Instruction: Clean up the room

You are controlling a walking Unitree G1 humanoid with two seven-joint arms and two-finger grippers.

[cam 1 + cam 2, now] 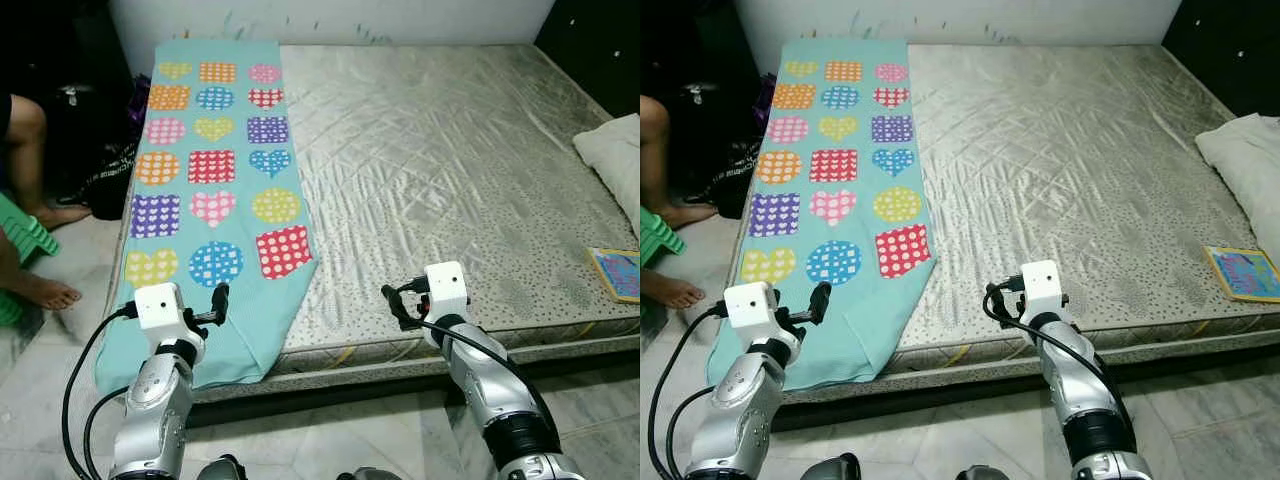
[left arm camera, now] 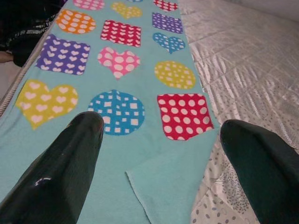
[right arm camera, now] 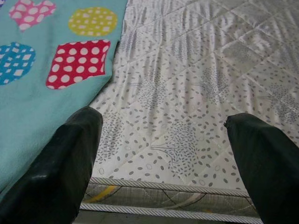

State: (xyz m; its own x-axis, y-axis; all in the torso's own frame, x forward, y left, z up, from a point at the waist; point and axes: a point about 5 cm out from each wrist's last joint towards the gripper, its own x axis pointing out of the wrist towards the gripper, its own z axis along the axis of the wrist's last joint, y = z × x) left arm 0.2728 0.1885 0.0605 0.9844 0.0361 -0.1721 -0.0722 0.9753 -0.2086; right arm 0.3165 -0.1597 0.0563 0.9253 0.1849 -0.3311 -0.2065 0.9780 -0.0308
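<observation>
A teal blanket (image 1: 215, 170) printed with coloured hearts, circles and squares lies folded in a long strip along the left side of the grey quilted mattress (image 1: 450, 160). Its near end hangs over the front edge. My left gripper (image 1: 215, 305) hovers open just above that near end; in the left wrist view its fingers (image 2: 70, 172) straddle a folded-over corner of the blanket (image 2: 168, 186). My right gripper (image 1: 397, 303) is open over the mattress's front edge (image 3: 177, 186), right of the blanket's corner (image 3: 28, 116), with nothing between its fingers.
A white pillow (image 1: 615, 150) and a colourful book (image 1: 618, 272) lie at the mattress's right side. A person's legs (image 1: 25, 130) and a green stool (image 1: 20, 240) are at the left, beside a dark bag (image 1: 105, 180). Pale tiled floor (image 1: 330, 430) runs in front.
</observation>
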